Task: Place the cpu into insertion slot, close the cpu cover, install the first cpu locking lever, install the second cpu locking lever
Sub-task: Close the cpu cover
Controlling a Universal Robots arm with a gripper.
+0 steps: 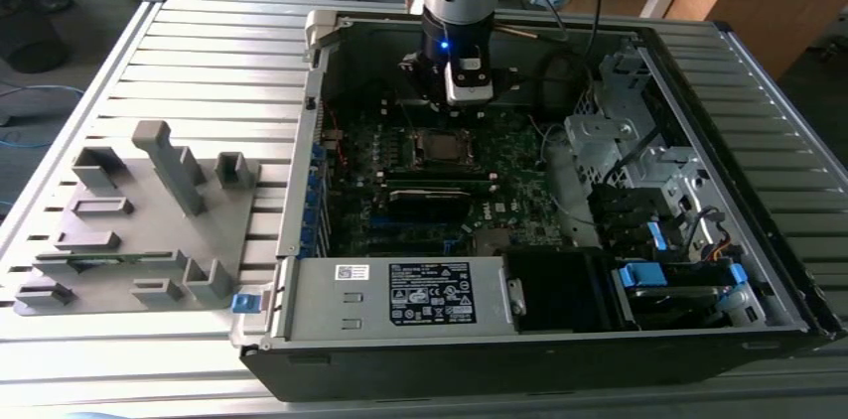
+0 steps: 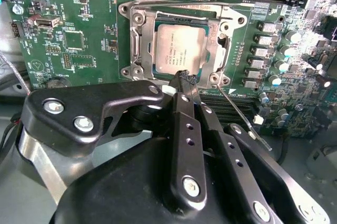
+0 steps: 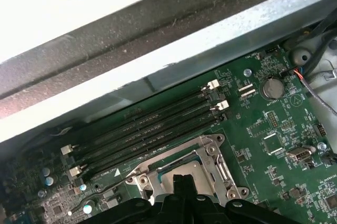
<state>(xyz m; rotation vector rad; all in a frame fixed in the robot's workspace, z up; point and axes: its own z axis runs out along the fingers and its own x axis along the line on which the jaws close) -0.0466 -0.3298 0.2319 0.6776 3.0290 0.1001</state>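
Hanging clenched just beside the cpu, the claw looked unlikely to knock it askew by sliding sideways.

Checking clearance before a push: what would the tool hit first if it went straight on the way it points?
Probably the near edge of the cpu cover, beside the cpu; the tool points at that rim in the second wrist view, though depth is unclear.

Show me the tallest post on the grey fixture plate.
The tall post near the middle of the grey fixture plate, on the exterior view's left; every other block on it stands lower.
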